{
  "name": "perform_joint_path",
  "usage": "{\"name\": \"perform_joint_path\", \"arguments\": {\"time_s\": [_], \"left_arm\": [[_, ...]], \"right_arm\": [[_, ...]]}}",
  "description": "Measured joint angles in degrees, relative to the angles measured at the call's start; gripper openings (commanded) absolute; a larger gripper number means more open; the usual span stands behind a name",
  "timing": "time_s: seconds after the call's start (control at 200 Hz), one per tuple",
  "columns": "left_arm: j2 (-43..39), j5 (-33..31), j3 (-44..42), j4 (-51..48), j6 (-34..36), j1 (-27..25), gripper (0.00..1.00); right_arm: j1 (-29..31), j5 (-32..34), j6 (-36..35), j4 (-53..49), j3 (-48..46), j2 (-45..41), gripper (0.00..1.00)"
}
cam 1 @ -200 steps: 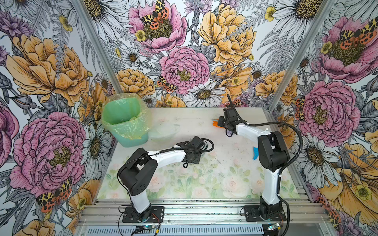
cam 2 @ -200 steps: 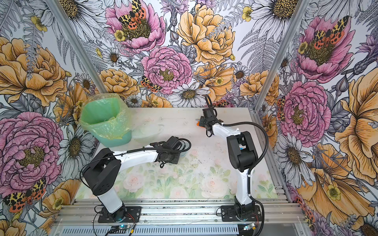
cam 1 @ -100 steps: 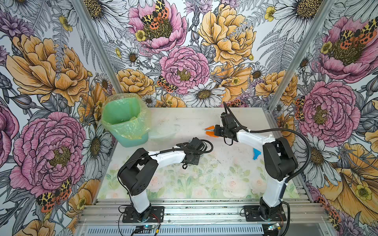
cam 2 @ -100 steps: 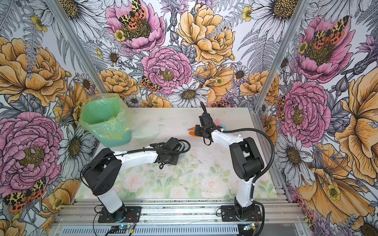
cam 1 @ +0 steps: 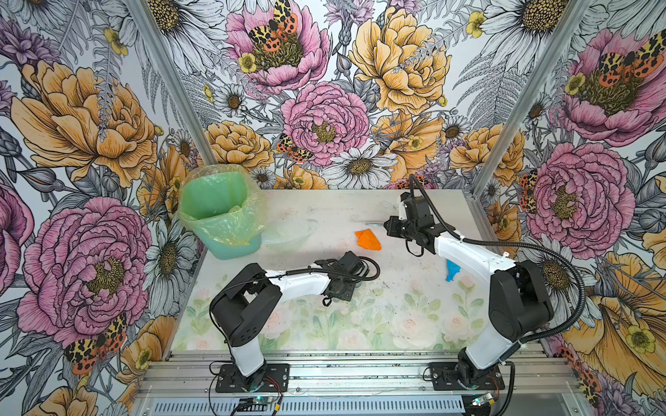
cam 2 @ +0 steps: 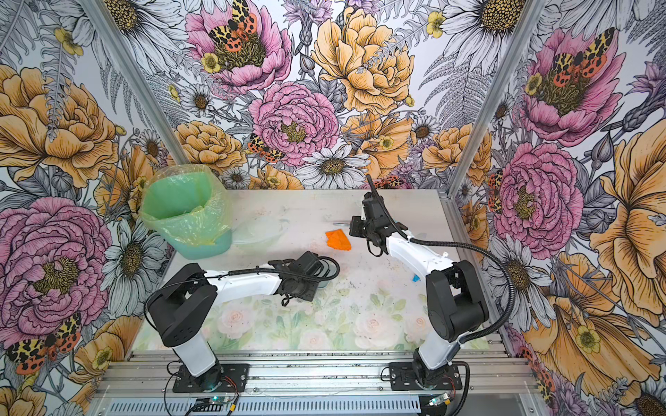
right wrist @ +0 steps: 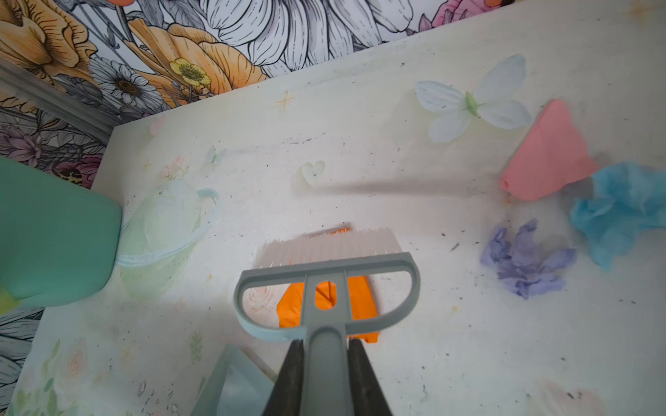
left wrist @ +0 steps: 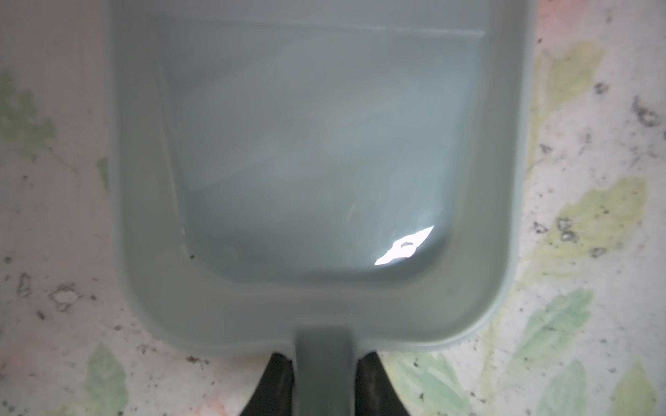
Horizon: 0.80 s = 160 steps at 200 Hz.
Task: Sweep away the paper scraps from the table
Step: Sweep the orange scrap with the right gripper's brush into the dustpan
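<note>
An orange paper scrap (cam 1: 367,239) (cam 2: 338,240) lies on the table (cam 1: 378,317) mid-back in both top views. My right gripper (cam 1: 391,228) (right wrist: 326,360) is shut on the handle of the grey brush (right wrist: 326,266). The brush's white bristles stand on the far side of the orange scrap (right wrist: 360,306). Pink (right wrist: 547,155), light blue (right wrist: 627,212) and lilac (right wrist: 526,263) scraps lie off to one side. Another blue scrap (cam 1: 451,270) sits by the right arm. My left gripper (left wrist: 324,378) is shut on the handle of the grey-blue dustpan (left wrist: 313,144), which lies flat and has nothing in it.
A green bin (cam 1: 221,212) (right wrist: 54,234) with a plastic liner stands at the back left corner. A corner of the dustpan (right wrist: 234,389) shows close to the brush. Flowered walls close in the table on three sides.
My right gripper has drawn the brush left and toward the front, and the orange scrap has slid with it away from the back edge. The left arm and dustpan have moved slightly toward the front right.
</note>
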Motion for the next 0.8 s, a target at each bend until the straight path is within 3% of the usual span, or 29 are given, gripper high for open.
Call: {"name": "perform_joint_path", "arguments": {"time_s": [0.48, 0.801], "left_arm": [[0.1, 1.7, 0.0, 0.7, 0.0, -0.3, 0.00], [0.1, 1.7, 0.1, 0.7, 0.0, -0.3, 0.00]], "right_arm": [[2.0, 2.6, -6.0, -3.8, 0.5, 5.5, 0.00], [4.8, 0.8, -7.0, -4.1, -7.8, -1.0, 0.00]]}}
